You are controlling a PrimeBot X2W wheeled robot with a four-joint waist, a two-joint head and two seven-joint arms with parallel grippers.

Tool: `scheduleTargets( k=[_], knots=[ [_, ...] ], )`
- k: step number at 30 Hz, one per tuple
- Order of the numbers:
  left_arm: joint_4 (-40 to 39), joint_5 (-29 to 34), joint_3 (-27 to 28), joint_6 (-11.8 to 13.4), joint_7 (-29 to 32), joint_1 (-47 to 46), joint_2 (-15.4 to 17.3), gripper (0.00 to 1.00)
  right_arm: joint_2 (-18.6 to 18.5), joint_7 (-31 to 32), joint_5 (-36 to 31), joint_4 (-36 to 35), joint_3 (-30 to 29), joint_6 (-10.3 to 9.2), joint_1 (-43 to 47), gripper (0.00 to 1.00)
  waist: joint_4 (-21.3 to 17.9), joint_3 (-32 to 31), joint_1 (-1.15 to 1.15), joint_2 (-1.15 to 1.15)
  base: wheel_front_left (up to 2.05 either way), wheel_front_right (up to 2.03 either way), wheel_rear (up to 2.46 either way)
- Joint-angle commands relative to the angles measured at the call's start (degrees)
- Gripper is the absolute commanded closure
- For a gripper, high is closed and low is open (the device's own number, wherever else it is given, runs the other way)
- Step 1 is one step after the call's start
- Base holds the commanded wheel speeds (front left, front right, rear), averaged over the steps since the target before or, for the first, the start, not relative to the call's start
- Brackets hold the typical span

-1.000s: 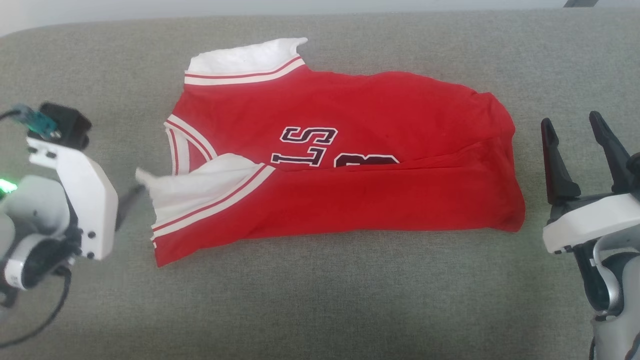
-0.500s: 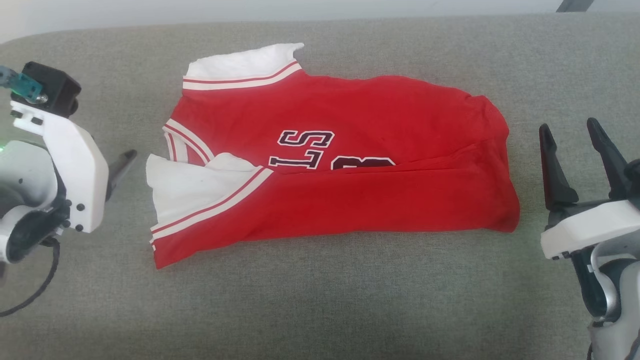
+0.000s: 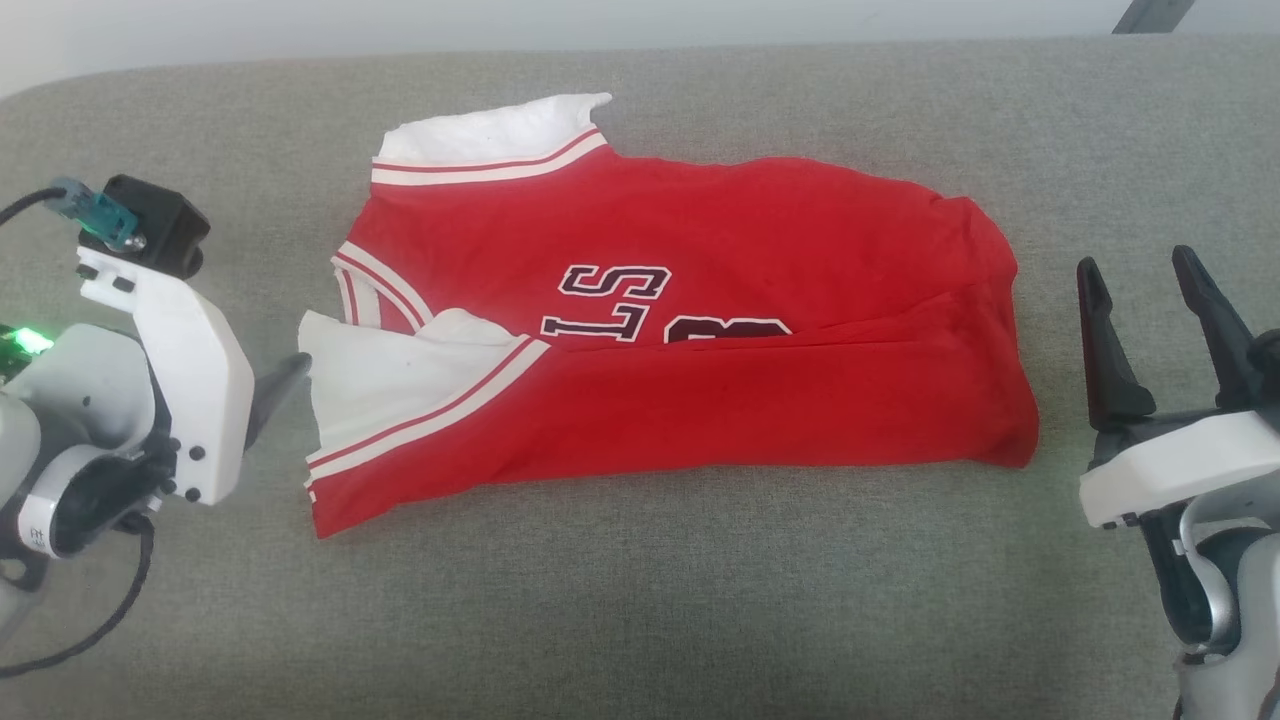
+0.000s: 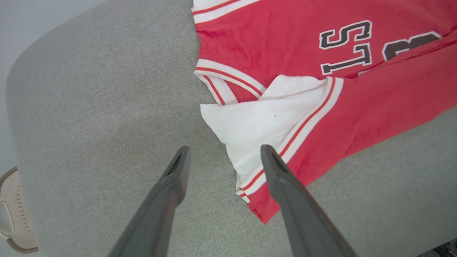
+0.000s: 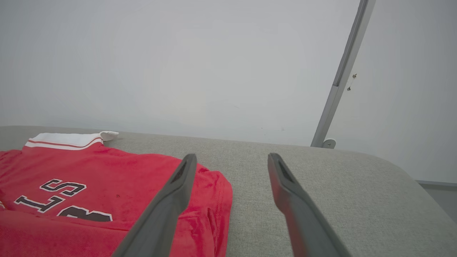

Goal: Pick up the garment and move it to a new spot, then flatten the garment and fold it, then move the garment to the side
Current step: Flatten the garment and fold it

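Nearest me, the left gripper (image 4: 225, 149) had its jaws spread and empty. They pointed at the white short sleeve (image 4: 257, 121) on the near, folded-over half of the red jersey-style T-shirt (image 3: 700, 330). In the wrist view one finger crossed the sleeve's striped trim and the other stood over bare grey fabric-covered cushion (image 4: 107, 107). I could not tell whether either finger touched cloth.

On my other side, the right gripper (image 3: 1137, 262) also held its jaws apart with nothing between them. It stood just beside the hem end of the shirt but apart from it, fingers aimed up the view past that end, not at it.

The shirt lay mid-cushion with its long axis running left to right, collar end toward my left arm and hem toward my right. The near half was folded up over the lower part of the dark white-outlined lettering (image 3: 615, 300). Beyond that, the second white sleeve (image 3: 490, 130) stuck out at the far edge.

I judged the left arm the better placed: the loose sleeve lay straight ahead of its jaws.
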Motion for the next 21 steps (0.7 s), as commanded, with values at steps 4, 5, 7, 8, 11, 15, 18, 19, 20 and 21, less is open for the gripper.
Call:
scheduleTargets(
  k=[4, 5, 7, 8, 11, 15, 18, 19, 20, 21],
  knots=[
    [-0.45, -1.18, -0.27, 0.59, 0.4, 1.68, -0.37, 0.0, 0.07, 0.24, -0.25, -0.65, 0.0, -0.07, 0.45, 0.0, 0.04, 0.14, 0.0, 0.0, 0.0, 0.0, 0.0],
    [-0.45, -1.18, -0.27, 0.59, 0.4, 1.68, -0.37, 0.0, 0.07, 0.24, -0.25, -0.65, 0.0, -0.07, 0.45, 0.0, 0.04, 0.14, 0.0, 0.0, 0.0, 0.0, 0.0],
    [-0.47, -1.81, -0.6, 0.97, 0.74, 2.44, -0.62, 0.0, 0.08, 0.17, -0.19, -0.79, -0.05, -0.07, 0.48, 0.0, 0.06, 0.29, 0.0, 0.0, 0.0, 0.0, 0.0],
    [-0.61, -2.1, -0.85, 1.52, 1.13, 3.25, -0.79, 0.0, 0.16, 0.22, -0.2, -0.86, -0.1, -0.07, 0.42, 0.0, 0.06, 0.5, 0.0, 0.0, 0.0, 0.0, 0.0],
    [-0.91, -3.13, -1.28, 2.1, 1.33, 4.93, -1.39, 0.0, 0.26, 0.26, -0.14, -1.07, -0.1, -0.07, 0.21, 0.0, -0.05, 1.03, 0.0, 0.0, 0.0, 0.0, 0.0],
    [-0.45, -4.01, -1.97, 2.78, 0.89, 7.16, -2.01, 0.0, 0.36, 0.27, -0.03, -1.48, -0.25, -0.07, -0.14, 0.0, -0.27, 2.04, 0.0, 0.0, 0.0, 0.0, 0.0],
    [1.1, -4.55, -2.12, 3.16, 0.0, 8.59, -2.47, 0.0, 0.45, 0.21, 0.07, -1.7, -0.27, -0.07, -0.35, 0.0, -0.55, 2.82, 0.0, 0.0, 0.0, 0.0, 0.0],
    [1.57, -4.57, -2.25, 3.13, -0.25, 8.97, -2.72, 0.0, 0.44, 0.19, 0.13, -1.75, -0.3, -0.07, -0.4, 0.0, -0.61, 3.08, 0.0, 0.0, 0.0, 0.0, 0.0],
    [2.35, -4.63, -2.32, 3.06, -0.54, 9.3, -2.99, 0.0, 0.47, 0.19, 0.15, -1.75, -0.3, -0.07, -0.44, 0.0, -0.7, 3.32, 0.0, 0.0, 0.0, 0.0, 0.0],
    [3.06, -4.61, -2.36, 2.95, -0.95, 9.44, -3.22, 0.0, 0.48, 0.17, 0.18, -1.8, -0.28, -0.07, -0.52, 0.0, -0.81, 3.61, 0.0, 0.0, 0.0, 0.0, 0.0]
  ],
)
